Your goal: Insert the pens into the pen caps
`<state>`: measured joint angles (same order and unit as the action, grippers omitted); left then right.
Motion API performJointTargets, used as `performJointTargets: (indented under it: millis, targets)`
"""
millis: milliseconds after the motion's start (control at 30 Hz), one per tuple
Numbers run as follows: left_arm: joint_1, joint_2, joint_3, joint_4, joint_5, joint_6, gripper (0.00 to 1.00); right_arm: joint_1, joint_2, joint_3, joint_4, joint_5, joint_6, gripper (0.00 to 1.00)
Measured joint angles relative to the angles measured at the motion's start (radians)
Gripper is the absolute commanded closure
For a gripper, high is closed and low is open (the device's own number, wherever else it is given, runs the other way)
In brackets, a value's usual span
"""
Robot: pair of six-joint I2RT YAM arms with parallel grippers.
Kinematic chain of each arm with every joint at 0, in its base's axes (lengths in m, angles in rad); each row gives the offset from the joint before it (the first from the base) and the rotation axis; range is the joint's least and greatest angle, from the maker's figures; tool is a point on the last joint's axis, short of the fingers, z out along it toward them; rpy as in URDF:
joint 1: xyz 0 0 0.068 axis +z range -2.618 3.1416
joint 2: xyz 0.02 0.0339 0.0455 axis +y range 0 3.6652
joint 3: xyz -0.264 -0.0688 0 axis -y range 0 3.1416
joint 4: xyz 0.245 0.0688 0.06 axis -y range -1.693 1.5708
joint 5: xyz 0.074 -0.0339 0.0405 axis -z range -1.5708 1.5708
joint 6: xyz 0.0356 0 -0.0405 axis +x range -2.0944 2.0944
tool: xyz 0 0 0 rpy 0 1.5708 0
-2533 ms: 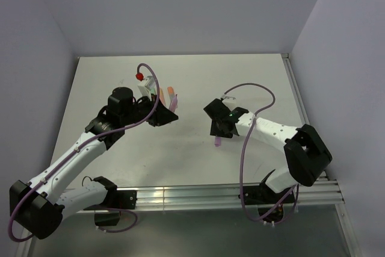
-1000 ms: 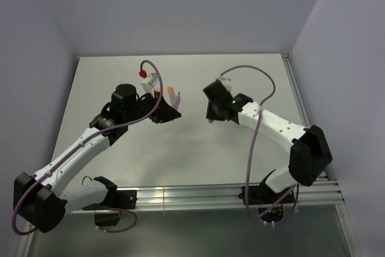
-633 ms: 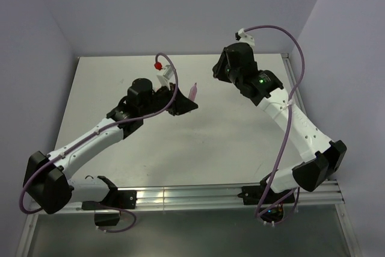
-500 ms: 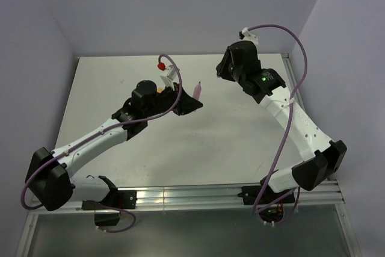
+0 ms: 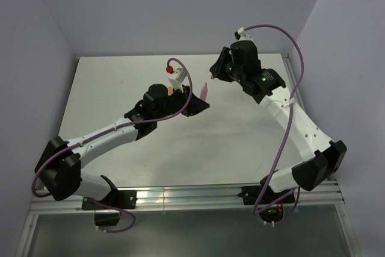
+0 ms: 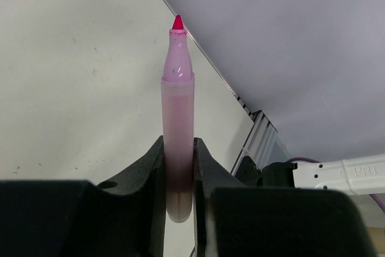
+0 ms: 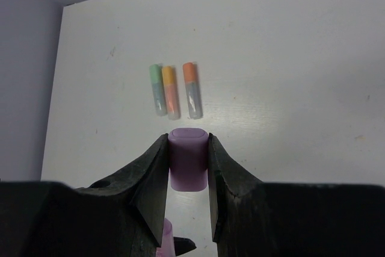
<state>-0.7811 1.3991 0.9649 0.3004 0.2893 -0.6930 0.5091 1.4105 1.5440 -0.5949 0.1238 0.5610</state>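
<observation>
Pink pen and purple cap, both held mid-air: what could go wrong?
1. The left gripper pinches the pink pen low on its barrel; a sideways knock at the tip could tilt it.
2. In the right wrist view the pen sits below-left of the purple cap, not lined up; the tip may hit the rim.
3. The right gripper holds the cap by its sides; pushing might slide it.

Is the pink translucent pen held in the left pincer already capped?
No, the pen shows a bare red tip above the left pincer.
</observation>
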Motion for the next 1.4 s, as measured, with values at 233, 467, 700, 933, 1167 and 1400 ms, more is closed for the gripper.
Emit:
performJointTargets:
  millis: [233, 467, 700, 933, 1167, 1400]
  targets:
    - [-0.002, 0.002, -0.001, 0.011, -0.002, 0.000, 1.00, 0.029, 0.001, -0.005, 0.006, -0.030, 0.008, 1.00]
    - [-0.002, 0.006, -0.001, 0.011, -0.007, 0.000, 1.00, 0.043, 0.003, -0.009, 0.006, -0.039, 0.011, 1.00]
    - [-0.002, 0.007, -0.001, 0.011, -0.007, 0.000, 1.00, 0.054, 0.003, -0.009, 0.006, -0.039, 0.011, 1.00]
    - [-0.002, 0.019, -0.001, 0.011, -0.007, 0.000, 1.00, 0.066, 0.003, -0.009, 0.006, -0.038, 0.010, 1.00]
    - [-0.002, 0.021, -0.010, 0.032, -0.007, -0.001, 1.00, 0.084, 0.003, -0.013, 0.006, -0.034, 0.010, 1.00]
    - [-0.002, 0.021, -0.013, 0.032, -0.008, -0.001, 1.00, 0.090, 0.003, -0.018, 0.007, -0.016, 0.008, 1.00]
